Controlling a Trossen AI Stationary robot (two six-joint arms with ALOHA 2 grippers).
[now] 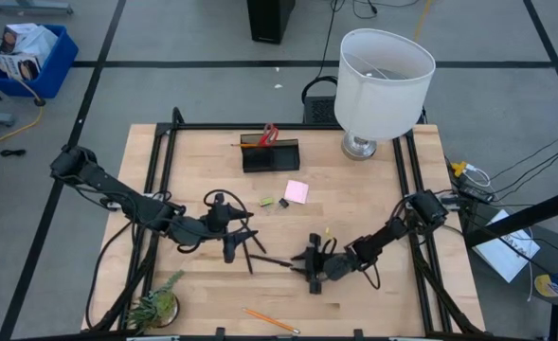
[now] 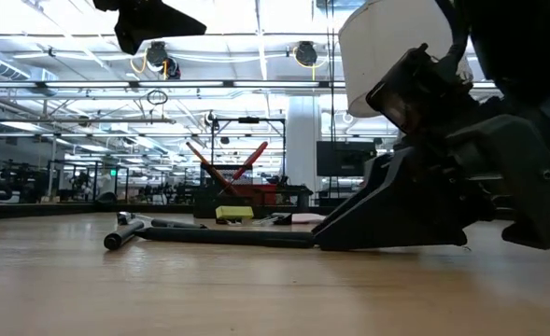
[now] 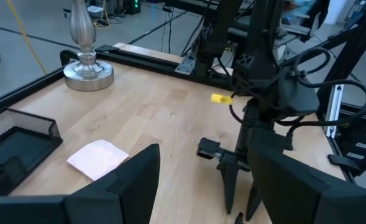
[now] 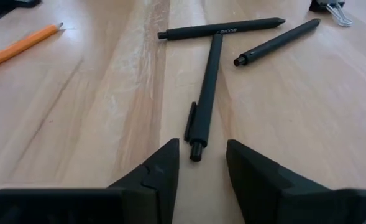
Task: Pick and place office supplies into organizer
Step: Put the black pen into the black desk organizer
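Pens (image 4: 205,93), three black, lie loose on bench (image 1: 354,204) middle, toward near edge. Right gripper (image 4: 201,163) low on wood, fingers spread, clip end of one pen between tips, not pinched. Left gripper (image 1: 233,248) above pens' other side, fingers spread, holding nothing. Organizer (image 1: 270,156) near far edge, red scissors (image 1: 269,134) and pencil already inside. Pink pad (image 1: 297,191) and black binder clip just beside each other at centre. Loose orange pencil (image 1: 270,321) at near edge.

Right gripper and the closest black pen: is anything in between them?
No. In the right wrist view, only bare table separates the open right gripper from the pen.
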